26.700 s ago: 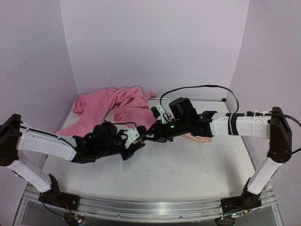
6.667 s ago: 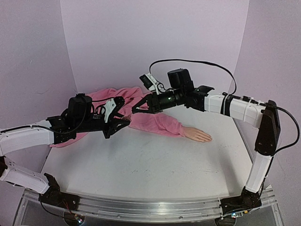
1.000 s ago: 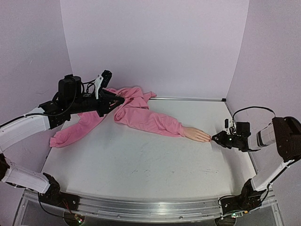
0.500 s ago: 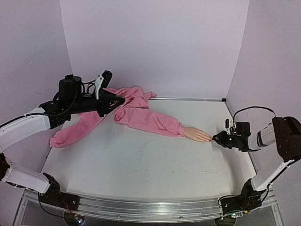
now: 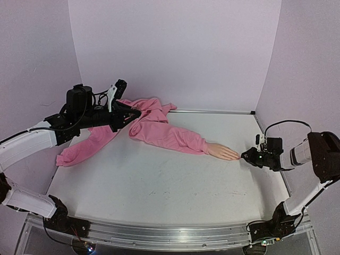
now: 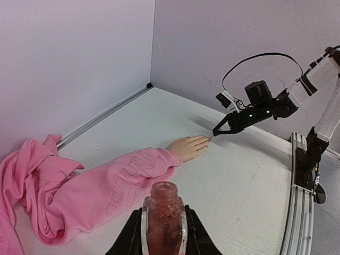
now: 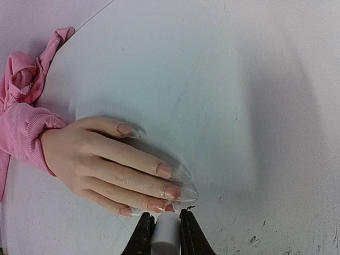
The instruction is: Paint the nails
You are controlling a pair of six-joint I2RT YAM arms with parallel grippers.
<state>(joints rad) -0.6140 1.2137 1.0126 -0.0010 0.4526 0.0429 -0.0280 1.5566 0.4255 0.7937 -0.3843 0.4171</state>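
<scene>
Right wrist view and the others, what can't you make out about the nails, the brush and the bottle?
- Brush tip: right wrist view, hidden behind the white handle in the right end effector; contact with the nails unclear.
- Nails: top view, too small on the mannequin hand.
- Bottle: left wrist view, base cut off by the bottom edge and left end effector.

One hand (image 7: pixel 87 156) bears five nails (image 7: pixel 164 170). One hoodie (image 5: pixel 159 133), one bottle (image 6: pixel 163 210), one cap (image 7: pixel 167 236), one desk (image 5: pixel 159 186), two arms (image 5: pixel 32 142), two end effectors: left (image 5: pixel 130 112), right (image 5: pixel 248 155).
</scene>
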